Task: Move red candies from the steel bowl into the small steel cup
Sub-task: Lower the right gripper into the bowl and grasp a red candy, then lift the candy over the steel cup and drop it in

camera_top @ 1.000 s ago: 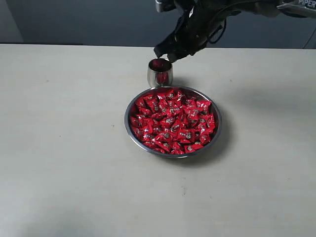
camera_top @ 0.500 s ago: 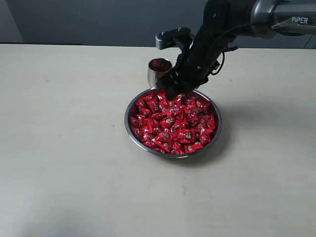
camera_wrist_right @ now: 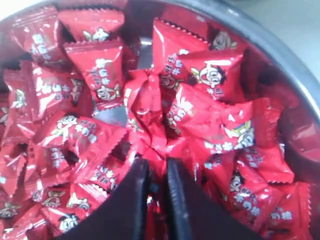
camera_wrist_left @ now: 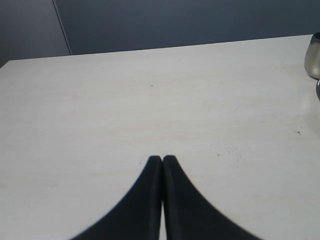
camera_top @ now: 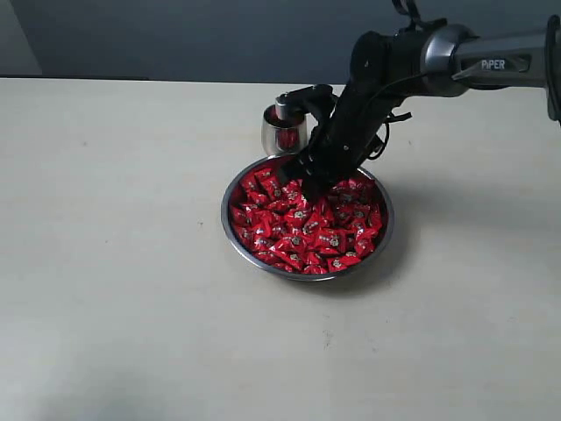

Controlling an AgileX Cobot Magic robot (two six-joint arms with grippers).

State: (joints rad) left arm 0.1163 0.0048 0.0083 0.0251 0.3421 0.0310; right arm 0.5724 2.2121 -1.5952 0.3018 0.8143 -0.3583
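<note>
**Surface and room.** Off-white matte tabletop (camera_top: 123,289), lightly scuffed, running back to a straight far edge. Behind it a plain dark blue-grey wall (camera_top: 175,39).

**Containers and contents.**
- Steel bowl (camera_top: 226,217): wide, shallow, thin-rimmed, set near the middle of the table. Filled almost to the rim with red candies (camera_top: 302,230), shiny pillow-shaped wrappers with crimped ends and a small printed figure, heaped in no order. Bare steel of the bottom showing through only in small gaps in the right wrist view.
- Small steel cup (camera_top: 282,136): upright, just beyond the bowl's far rim. Whether touching it cannot be told. Red showing on the mirrored side. Contents not clear, the mouth partly covered by the arm's hardware.

**Grippers.**
- Right gripper (camera_wrist_right: 156,164): black, at the end of the right arm (camera_top: 456,57) marked PiPER, reaching down from the right into the far part of the bowl, tips sunk among the candies. Jaws drawn nearly together, clenched on a red wrapper caught in the narrow gap.
- Left gripper (camera_wrist_left: 162,159): black fingers pressed together, clenched on nothing, over bare table. Well apart from the cup, which is seen only at the edge of the left wrist view.

**Edges and open room.** Broad bare tabletop to the left, right and front of the bowl. Tight only at the far rim, where cup, bowl edge and gripper body crowd close together.
</note>
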